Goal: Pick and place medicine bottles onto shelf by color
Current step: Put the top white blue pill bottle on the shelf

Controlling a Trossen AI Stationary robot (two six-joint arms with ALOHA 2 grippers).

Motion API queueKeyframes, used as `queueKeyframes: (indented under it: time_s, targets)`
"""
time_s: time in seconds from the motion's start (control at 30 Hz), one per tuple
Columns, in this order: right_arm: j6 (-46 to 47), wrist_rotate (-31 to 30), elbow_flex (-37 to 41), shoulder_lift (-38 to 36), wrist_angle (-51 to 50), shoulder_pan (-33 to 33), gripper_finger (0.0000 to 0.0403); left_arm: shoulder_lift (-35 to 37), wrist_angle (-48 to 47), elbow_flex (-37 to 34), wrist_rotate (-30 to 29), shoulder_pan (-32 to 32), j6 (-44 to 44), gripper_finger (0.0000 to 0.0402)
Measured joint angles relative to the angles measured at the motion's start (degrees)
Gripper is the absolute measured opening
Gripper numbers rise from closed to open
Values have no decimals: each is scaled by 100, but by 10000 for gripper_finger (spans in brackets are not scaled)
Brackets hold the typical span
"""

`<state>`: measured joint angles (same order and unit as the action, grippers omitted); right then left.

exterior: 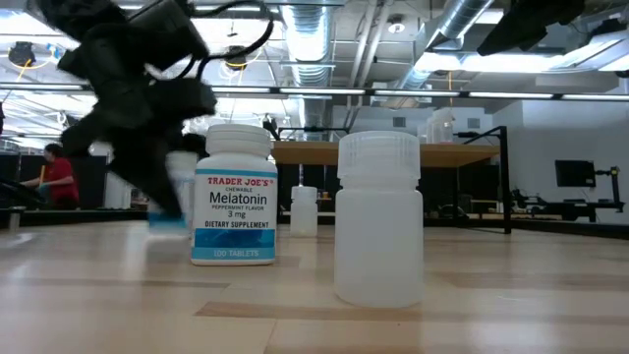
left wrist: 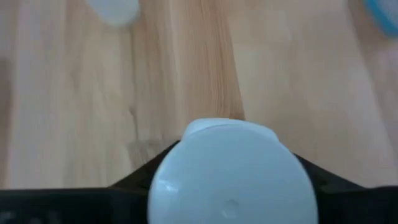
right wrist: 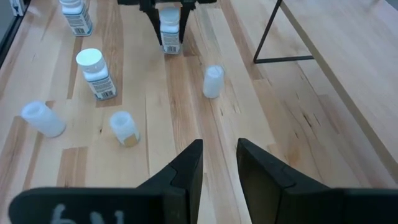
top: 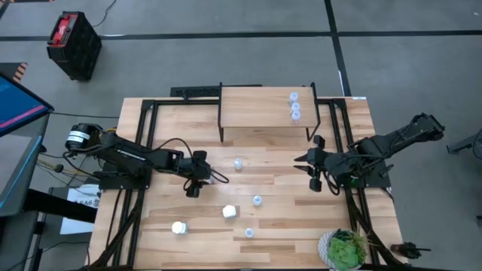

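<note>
My left gripper (top: 193,183) is shut on a white labelled medicine bottle (right wrist: 169,31) over the table's left middle. Its white cap (left wrist: 230,174) fills the left wrist view. My right gripper (top: 312,172) is open and empty right of centre, in front of the shelf (top: 260,107). Three pale translucent bottles (top: 295,107) stand on the shelf's right end. Two more white bottles (top: 229,212) (top: 178,227) and three translucent ones (top: 238,163) (top: 257,200) (top: 248,233) are on the table. My left gripper pinches the white bottle's upper part, just under the cap (right wrist: 169,17), between its two fingers. The fingers come from above, pointing down. The bottle hangs upright below them, close to the table; whether its bottom touches the table, I cannot tell.
A green plant in a white pot (top: 345,250) stands at the near right corner. The shelf's thin black legs (right wrist: 264,37) stand on the table to the right gripper's side. The nearest white bottle (exterior: 233,197) and a translucent one (exterior: 378,216) stand close to the low camera.
</note>
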<state>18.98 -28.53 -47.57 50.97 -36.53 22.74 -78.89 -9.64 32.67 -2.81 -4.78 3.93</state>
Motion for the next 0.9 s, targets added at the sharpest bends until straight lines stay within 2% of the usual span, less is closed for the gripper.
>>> queueKeyframes:
  time_s: [0.1,0.23,0.33,0.47,0.6,0.7,0.9]
  targets:
    - [1,0,-2,1,-84,0,120,0,-653,624,2,26,4,122]
    - [2,0,-2,-1,-187,0,120,0,-1688,1898,-3,194,434,122]
    - [2,0,-2,0,-211,0,120,0,-2130,2896,-79,478,1087,122]
    - [76,0,-2,1,-206,0,120,4,-1942,3967,-392,1168,1866,122]
    - [245,0,-2,1,-201,0,120,-265,-1986,4831,-339,2272,1920,122]
    - [258,0,-2,3,-198,0,120,-750,-2215,5452,-19,3045,1918,122]
    - [259,-1,-2,1,-206,0,120,-2166,-3267,6908,1292,4135,2249,122]
